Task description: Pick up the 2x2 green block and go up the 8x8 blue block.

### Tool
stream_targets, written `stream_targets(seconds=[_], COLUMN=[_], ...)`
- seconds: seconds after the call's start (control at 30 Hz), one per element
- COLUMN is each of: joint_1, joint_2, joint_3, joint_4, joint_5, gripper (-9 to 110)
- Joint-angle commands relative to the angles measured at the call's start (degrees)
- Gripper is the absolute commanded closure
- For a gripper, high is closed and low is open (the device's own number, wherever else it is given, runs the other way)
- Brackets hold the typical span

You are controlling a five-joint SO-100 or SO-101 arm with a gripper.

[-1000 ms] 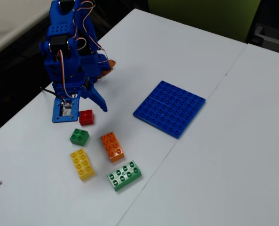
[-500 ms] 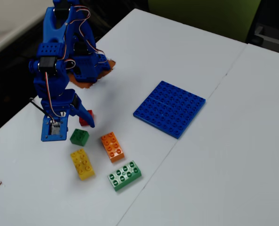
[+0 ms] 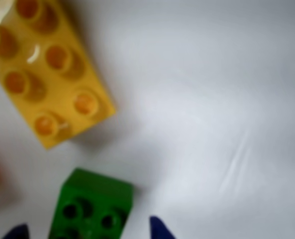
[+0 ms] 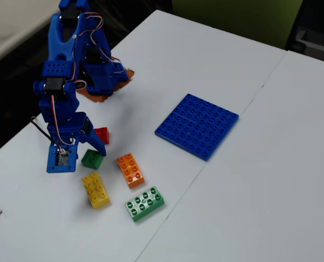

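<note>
Dark green fills the bottom of the wrist view: the 2x2 green block (image 3: 91,206) sits between the hand's (image 3: 87,233) two blue fingertips (image 3: 159,229), which are spread and look clear of it, though it's blurry down there. A yellow brick (image 3: 48,69) lies above it, with a sliver of red at the left edge.

In the fixed view the hand (image 4: 82,155) hangs low over the white desk (image 4: 249,196), right at the 2x2 green block (image 4: 92,159). The red brick (image 4: 101,135), orange brick (image 4: 130,170) and longer green brick (image 4: 145,203) lie nearby. The 8x8 blue block (image 4: 197,125) lies flat, well apart to the right.
</note>
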Motion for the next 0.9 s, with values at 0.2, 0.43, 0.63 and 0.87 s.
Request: stream_targets(seconds=[0.2, 0.43, 0.63, 0.87], joint_1=[-1.23, -1.23, -1.32, -1.85], joint_2=[-0.44, -0.44, -0.97, -1.76], joint_3=[-2.29, -2.2, -2.2, -2.2], joint_4=[-1.41, -1.41, -1.58, -2.11], joint_5=[2.2, 2.29, 2.55, 2.64], gripper=[76, 79, 79, 82])
